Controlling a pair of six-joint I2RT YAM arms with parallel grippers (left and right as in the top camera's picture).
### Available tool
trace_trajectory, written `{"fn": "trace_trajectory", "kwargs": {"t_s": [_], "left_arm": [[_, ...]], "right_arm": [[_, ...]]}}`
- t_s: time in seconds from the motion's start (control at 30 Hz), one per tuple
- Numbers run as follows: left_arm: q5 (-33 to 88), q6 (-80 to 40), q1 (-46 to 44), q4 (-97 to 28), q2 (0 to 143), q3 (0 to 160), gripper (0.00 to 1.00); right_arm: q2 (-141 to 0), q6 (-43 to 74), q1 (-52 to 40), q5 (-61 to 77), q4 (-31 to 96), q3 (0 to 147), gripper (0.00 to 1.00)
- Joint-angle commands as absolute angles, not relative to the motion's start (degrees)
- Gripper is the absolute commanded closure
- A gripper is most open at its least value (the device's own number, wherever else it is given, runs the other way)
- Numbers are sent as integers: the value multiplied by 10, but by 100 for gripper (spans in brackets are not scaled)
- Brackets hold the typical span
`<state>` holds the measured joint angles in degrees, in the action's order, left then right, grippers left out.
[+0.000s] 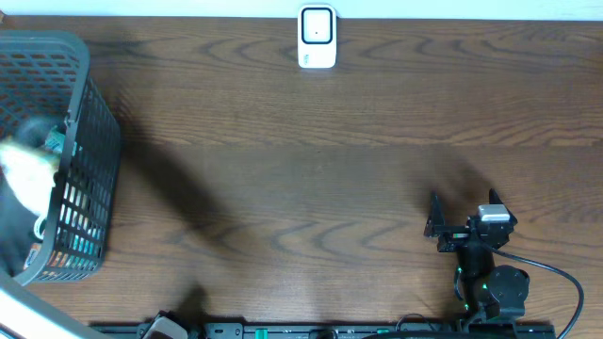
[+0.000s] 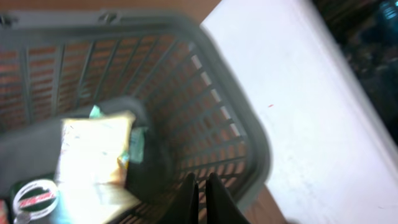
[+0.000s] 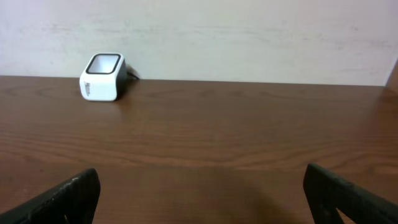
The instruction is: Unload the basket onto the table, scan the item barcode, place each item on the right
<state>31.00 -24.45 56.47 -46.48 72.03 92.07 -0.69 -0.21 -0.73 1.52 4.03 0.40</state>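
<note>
The white barcode scanner (image 1: pixel 317 38) stands at the table's far edge, and the right wrist view shows the scanner (image 3: pixel 104 78) at upper left. Items lie in the grey basket (image 2: pixel 242 118): a pale yellow packet (image 2: pixel 93 149) and a round lid with a red label (image 2: pixel 36 198). My left gripper (image 2: pixel 201 186) is shut, hovering over the basket's inside wall with nothing between its fingers. The view is blurred. In the overhead view the left arm is only a blur over the basket (image 1: pixel 89 104). My right gripper (image 1: pixel 433 224) is open and empty low over the table at right.
A white surface (image 2: pixel 311 106) lies beside the basket in the left wrist view. The right arm's base and cable (image 1: pixel 556 282) sit at the near right edge. A pale wall (image 3: pixel 249 37) rises behind the table.
</note>
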Motion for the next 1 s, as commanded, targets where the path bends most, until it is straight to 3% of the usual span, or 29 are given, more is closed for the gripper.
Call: {"fn": "trace_trajectory", "kwargs": {"t_s": [0.0,0.13,0.17,0.23,0.33,0.53,0.77,0.97], "left_arm": [[315,-260,564,-459,697,927,93],[279,-260,564,-470,694,927,92],[271,-260,564,-476,698,927,83],[257,-257,564,-489,710,924,53],[248,-232,564,-517,746,921,33],[217,-199,564,-532,821,921,21],[199,-199,562,-529,901,921,20],[94,-191,536,-546,935,921,20]], "right_arm": [[-4,8,-12,16,43,3,1],[-4,8,-12,16,43,3,1],[-4,8,-12,16,43,3,1],[-4,8,-12,16,43,3,1],[-4,8,-12,16,43,3,1],[-4,8,-12,16,43,3,1],[-4,8,-12,16,43,3,1],[-4,8,-12,16,43,3,1]]}}
